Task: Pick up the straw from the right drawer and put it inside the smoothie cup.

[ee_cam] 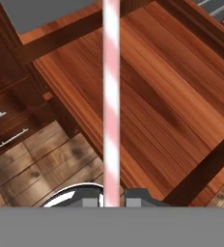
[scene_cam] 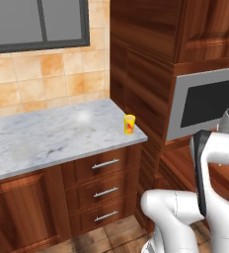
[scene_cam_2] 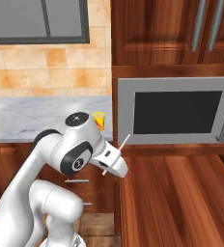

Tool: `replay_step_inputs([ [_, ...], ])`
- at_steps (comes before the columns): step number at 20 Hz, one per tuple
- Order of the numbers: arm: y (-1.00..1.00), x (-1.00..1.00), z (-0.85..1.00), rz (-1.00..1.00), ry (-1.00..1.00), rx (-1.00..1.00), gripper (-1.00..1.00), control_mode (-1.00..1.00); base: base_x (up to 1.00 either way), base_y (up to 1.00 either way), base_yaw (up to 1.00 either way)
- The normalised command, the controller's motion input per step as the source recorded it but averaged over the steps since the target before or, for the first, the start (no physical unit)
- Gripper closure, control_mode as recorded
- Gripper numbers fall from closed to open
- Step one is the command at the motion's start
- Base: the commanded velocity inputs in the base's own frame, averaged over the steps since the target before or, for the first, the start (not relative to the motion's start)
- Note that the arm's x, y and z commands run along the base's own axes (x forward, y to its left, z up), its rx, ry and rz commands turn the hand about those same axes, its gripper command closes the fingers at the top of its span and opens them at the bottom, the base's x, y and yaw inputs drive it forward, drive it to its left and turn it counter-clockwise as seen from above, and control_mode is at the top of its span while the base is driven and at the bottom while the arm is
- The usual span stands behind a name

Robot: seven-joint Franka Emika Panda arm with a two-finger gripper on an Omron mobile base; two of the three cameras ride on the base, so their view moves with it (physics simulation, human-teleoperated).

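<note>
My gripper (scene_cam_2: pixel 113 162) is shut on the straw (scene_cam_2: pixel 124 143), a thin pale stick that slants up to the right above the front left corner of the open right drawer (scene_cam_2: pixel 181 193). In the hand view the straw (ee_cam: pixel 111 87) shows faint pink and white stripes and rises straight up from between my fingertips (ee_cam: pixel 133 197), over the drawer's bare reddish-brown floor (ee_cam: pixel 172 96). The yellow smoothie cup (scene_cam: pixel 130 124) stands upright near the right end of the marble counter (scene_cam: pixel 52 133). From the right base view the cup (scene_cam_2: pixel 99 120) peeks out behind my arm, up and to the left of the gripper.
A grey built-in microwave (scene_cam_2: pixel 176 111) sits just above the open drawer, under wooden cabinet doors. Three narrow stacked drawers with silver bar handles (scene_cam: pixel 105 190) are below the counter. A tiled wall and a window are behind the counter.
</note>
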Motion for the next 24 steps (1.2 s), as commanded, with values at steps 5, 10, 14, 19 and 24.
replay_step_inputs([
  [5, 0.02, 0.00, 0.00, 0.01, -0.01, 0.00, 1.00, -1.00, 0.00, 0.00, 0.00],
  [10, 0.46, -0.07, 0.00, 0.14, -0.07, -0.02, 1.00, -1.00, 0.00, 0.00, 0.00],
  [14, 0.43, -0.16, 0.05, 0.33, -0.14, -0.04, 1.00, -1.00, 0.00, 0.00, 0.00],
  [19, 0.00, 0.00, 0.00, 0.00, 0.00, 0.00, 1.00, 1.00, 0.10, 0.47, 0.35],
  [24, 0.00, 0.00, 0.00, 0.00, 0.00, 0.00, 1.00, 1.00, 0.52, 0.21, 0.11],
])
